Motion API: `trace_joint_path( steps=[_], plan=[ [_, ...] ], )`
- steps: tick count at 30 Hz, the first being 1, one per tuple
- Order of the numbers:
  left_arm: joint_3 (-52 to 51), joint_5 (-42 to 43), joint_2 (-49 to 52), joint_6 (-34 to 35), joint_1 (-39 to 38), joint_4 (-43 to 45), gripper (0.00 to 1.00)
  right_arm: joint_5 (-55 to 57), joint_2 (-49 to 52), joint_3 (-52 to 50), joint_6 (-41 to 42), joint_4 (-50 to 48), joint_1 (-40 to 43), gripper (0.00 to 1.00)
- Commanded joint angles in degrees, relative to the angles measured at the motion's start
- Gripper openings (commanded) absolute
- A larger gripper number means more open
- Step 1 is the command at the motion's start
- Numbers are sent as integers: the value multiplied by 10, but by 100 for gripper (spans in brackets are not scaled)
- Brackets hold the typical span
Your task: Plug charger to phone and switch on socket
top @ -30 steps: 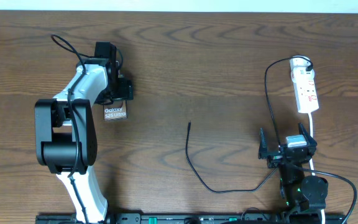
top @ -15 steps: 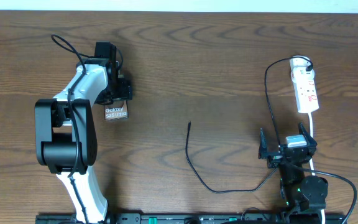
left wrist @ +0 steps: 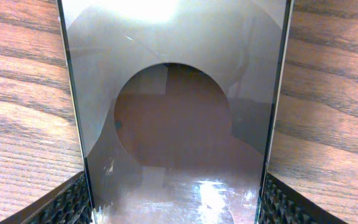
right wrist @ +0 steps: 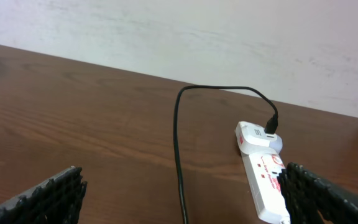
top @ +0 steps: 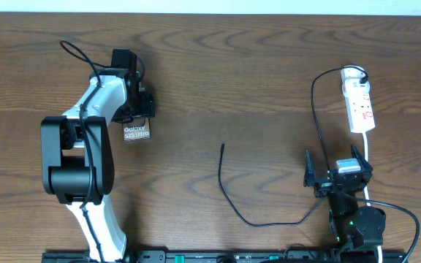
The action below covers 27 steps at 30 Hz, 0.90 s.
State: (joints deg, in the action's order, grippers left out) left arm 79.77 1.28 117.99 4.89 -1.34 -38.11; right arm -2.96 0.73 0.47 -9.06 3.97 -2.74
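Note:
The dark phone (top: 136, 133) with white "Galaxy S25 Ultra" lettering lies at the left of the table. My left gripper (top: 139, 111) is shut around its middle. In the left wrist view the phone (left wrist: 173, 118) fills the space between the two pads (left wrist: 73, 202), which press on its side edges. The thin black charger cable (top: 229, 197) runs from the white socket strip (top: 359, 106) in a loop, and its plug tip (top: 223, 145) lies free mid-table. My right gripper (top: 337, 175) is open and empty, below the strip. In the right wrist view the cable (right wrist: 176, 137) and the strip (right wrist: 263, 180) lie ahead of it.
The strip's white cord (top: 366, 157) runs down past the right gripper. Thick black arm cables (top: 404, 212) loop at the front right. A white wall (right wrist: 197, 37) stands behind the table's far edge.

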Motion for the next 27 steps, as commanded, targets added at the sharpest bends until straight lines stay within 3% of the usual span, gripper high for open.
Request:
trace_joint_path(
  steps=[1, 27],
  plan=[
    [5, -18, 19, 3, -1, -4, 74, 3, -1, -2, 6, 1, 3, 99],
    [5, -17, 19, 3, -1, -4, 72, 3, -1, -2, 7, 1, 3, 99]
  ],
)
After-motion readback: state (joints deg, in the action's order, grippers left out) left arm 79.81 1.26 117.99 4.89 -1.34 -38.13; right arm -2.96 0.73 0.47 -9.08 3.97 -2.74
